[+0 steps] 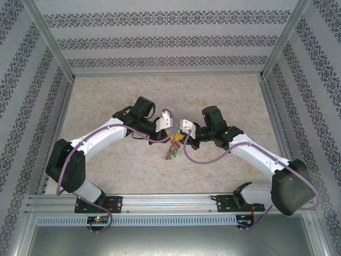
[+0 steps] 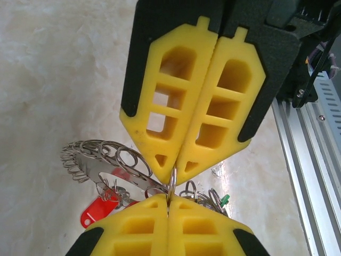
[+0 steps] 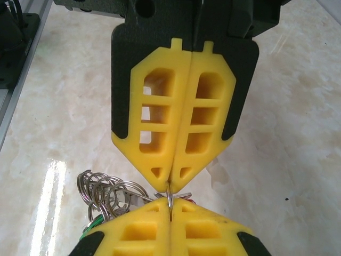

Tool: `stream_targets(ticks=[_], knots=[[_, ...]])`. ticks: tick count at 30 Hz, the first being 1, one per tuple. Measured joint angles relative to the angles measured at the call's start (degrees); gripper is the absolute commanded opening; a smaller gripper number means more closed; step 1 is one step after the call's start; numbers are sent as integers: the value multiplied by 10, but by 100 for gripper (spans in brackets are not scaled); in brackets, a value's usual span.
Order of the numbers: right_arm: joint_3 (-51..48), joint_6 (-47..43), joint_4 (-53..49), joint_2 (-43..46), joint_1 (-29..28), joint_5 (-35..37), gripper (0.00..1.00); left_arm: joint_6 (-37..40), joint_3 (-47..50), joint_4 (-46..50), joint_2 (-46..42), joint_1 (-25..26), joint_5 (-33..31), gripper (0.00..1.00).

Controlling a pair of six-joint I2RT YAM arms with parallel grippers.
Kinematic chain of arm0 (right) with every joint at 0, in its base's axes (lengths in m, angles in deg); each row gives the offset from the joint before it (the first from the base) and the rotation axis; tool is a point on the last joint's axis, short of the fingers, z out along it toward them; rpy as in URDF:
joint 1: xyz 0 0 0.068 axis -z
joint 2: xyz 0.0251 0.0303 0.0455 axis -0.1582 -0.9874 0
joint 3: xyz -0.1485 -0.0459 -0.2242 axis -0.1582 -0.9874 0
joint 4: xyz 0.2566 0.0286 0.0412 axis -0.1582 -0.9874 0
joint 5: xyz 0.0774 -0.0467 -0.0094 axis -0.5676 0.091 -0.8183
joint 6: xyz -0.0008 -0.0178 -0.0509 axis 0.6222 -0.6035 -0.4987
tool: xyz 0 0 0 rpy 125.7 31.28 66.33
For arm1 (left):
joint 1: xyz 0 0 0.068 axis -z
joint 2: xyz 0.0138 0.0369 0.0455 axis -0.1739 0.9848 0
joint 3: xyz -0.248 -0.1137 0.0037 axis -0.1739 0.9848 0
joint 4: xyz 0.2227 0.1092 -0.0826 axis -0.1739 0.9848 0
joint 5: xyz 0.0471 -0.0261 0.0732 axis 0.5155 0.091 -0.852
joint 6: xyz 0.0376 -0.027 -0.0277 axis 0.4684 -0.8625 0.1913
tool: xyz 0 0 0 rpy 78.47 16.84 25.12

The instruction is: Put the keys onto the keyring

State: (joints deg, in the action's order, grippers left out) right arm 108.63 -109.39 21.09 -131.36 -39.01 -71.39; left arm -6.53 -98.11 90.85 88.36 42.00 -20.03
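Left wrist view: left jaws and right jaws are both pressed together, pinching one small link (image 2: 171, 184) at lower centre, the keyring (image 2: 101, 162) at lower left. We should pull apart gently, without letting it slip.

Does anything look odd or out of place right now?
Nothing spilled or broken. Both the left gripper and right gripper are shut tip to tip on one thin silvery link, with the keyring and a red tag bunched to one side.

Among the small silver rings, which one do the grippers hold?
The upright ring pinched by left gripper and right gripper tips; the others hang loose along the keyring.
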Motion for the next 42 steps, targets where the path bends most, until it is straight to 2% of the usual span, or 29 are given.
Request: stream_targets(ticks=[7, 10, 20, 32, 42], knots=[[4, -9, -9, -5, -3, 1, 0, 5, 0, 7, 0, 3, -7, 1], [-11, 9, 21, -4, 3, -11, 0, 6, 0, 7, 0, 3, -10, 18], [-101, 134, 198, 7, 28, -63, 0, -26, 23, -49, -17, 0, 25, 27], [-131, 196, 301, 13, 32, -76, 0, -81, 49, -119, -28, -34, 85, 29], [-133, 216, 333, 11, 43, -93, 0, -71, 51, -112, -35, -36, 91, 29]])
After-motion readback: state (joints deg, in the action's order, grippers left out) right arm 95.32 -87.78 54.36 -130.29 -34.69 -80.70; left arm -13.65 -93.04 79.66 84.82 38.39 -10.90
